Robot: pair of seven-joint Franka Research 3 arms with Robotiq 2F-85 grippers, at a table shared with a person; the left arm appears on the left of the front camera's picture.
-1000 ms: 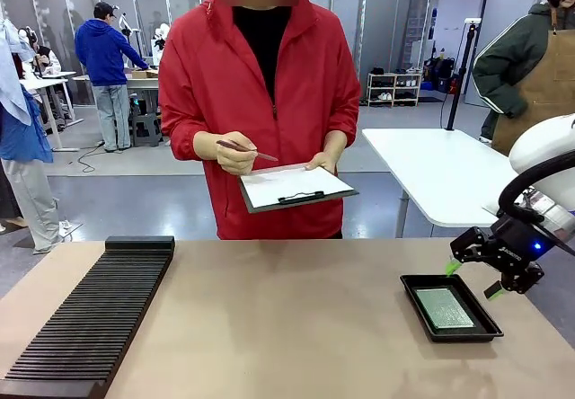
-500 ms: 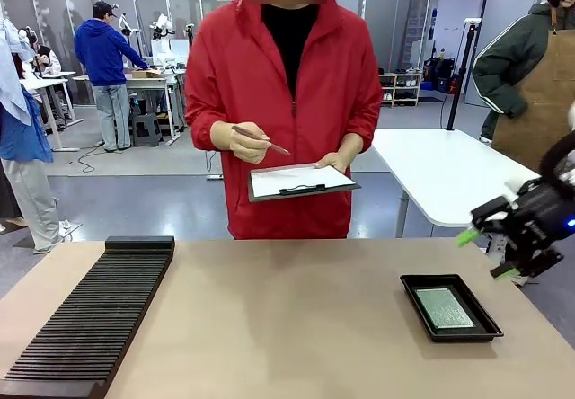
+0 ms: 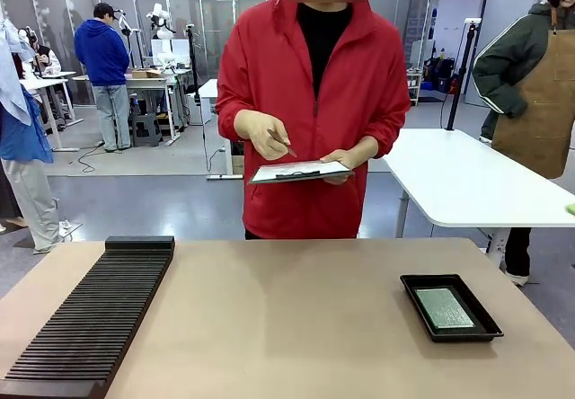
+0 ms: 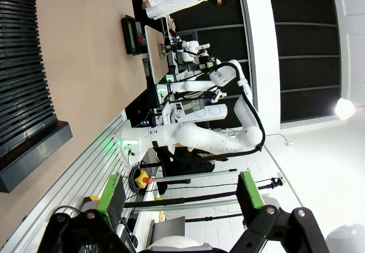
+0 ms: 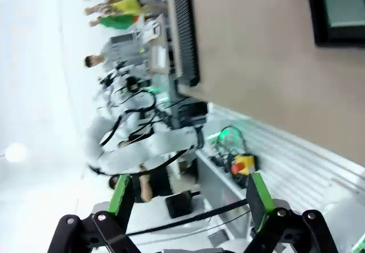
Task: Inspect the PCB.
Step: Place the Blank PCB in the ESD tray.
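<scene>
Currently, in the front view, the PCB (image 3: 445,308) lies flat inside the black tray (image 3: 412,284) on the worktop (image 3: 278,318). Across it, the person's hand (image 3: 267,136) holds a pen above the clipboard (image 3: 301,172).

In the left wrist view, the left gripper (image 4: 181,190) has its jaws spread and empty; the tray sits far beyond them, near the picture's top.

In the right wrist view, the right gripper (image 5: 187,193) is likewise spread and empty (motion blur softens everything). The tray is cut off at the upper right corner, well apart from the jaws.

Risk: a flat, thin board inside a walled tray may resist pickup, so a reaching hand could drag the tray.
</scene>
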